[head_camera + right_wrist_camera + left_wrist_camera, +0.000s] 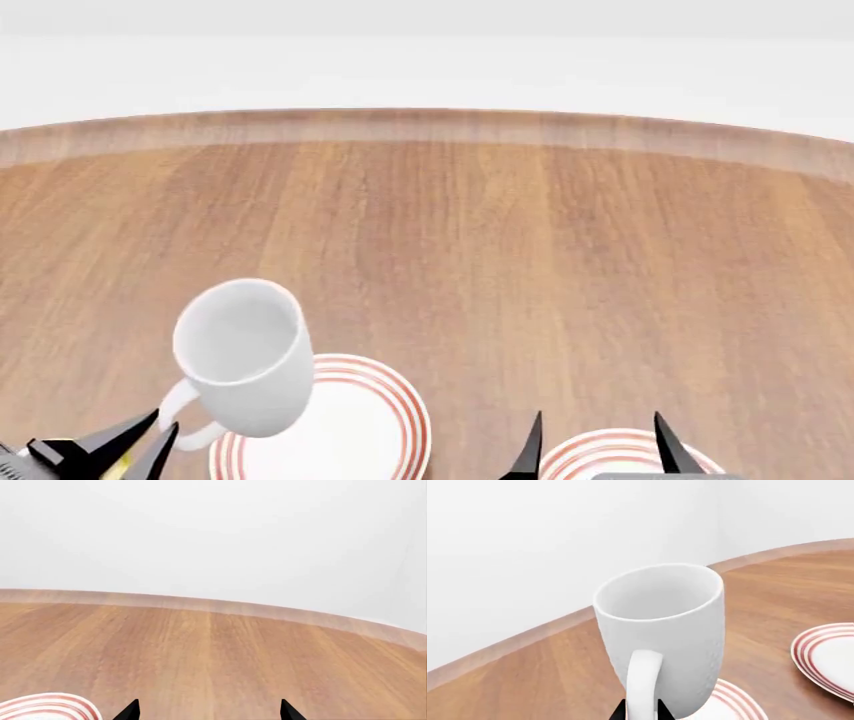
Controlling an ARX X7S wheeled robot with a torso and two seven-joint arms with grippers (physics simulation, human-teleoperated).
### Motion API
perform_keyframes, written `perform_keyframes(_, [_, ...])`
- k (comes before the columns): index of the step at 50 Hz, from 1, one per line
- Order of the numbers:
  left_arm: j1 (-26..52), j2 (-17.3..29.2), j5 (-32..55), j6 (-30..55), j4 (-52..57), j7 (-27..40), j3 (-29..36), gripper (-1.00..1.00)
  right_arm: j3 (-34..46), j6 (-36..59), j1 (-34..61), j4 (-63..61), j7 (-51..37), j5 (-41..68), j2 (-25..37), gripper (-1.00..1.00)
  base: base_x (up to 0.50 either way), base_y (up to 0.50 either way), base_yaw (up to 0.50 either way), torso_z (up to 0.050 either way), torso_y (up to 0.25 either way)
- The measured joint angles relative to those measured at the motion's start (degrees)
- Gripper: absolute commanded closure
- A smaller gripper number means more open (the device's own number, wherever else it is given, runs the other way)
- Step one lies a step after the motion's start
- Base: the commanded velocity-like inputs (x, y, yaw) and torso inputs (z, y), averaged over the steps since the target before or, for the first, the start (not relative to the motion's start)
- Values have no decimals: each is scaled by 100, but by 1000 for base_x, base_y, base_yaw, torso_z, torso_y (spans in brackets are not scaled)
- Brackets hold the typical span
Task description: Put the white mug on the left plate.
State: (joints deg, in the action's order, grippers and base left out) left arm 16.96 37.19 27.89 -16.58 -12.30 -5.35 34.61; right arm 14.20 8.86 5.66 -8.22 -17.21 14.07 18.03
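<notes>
The plain white mug hangs tilted over the left edge of the left plate, a white plate with red rings. My left gripper is shut on the mug's loop handle. In the left wrist view the white mug fills the middle, with the left plate just beneath it. My right gripper is open and empty above the right plate. In the right wrist view its black tips stand wide apart over bare wood.
The second identical plate also shows in the left wrist view. A plate rim shows at the corner of the right wrist view. The round wooden table stretches back to its far curved edge, with a white wall behind.
</notes>
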Motion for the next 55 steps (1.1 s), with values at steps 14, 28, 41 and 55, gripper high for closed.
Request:
perform_keyframes(14, [331, -420, 23, -83, -887, -345, 67, 100, 28, 35, 23, -28, -27, 12, 18, -100, 0, 0, 0, 0, 0])
perform_keyframes(28, [520, -773, 31, -259, -1597, -641, 118, 100, 51, 30, 31, -19, -49, 21, 31, -100, 0, 0, 0, 0, 1])
perform_keyframes(41, [640, -1091, 110, -469, -2130, -823, 83, 100, 66, -17, 30, 37, -55, 37, 36, -100, 0, 0, 0, 0, 0])
perform_keyframes(55, [760, -1398, 159, -671, -2608, -969, 55, 100, 72, -55, 12, 58, -64, 65, 54, -100, 0, 0, 0, 0, 1])
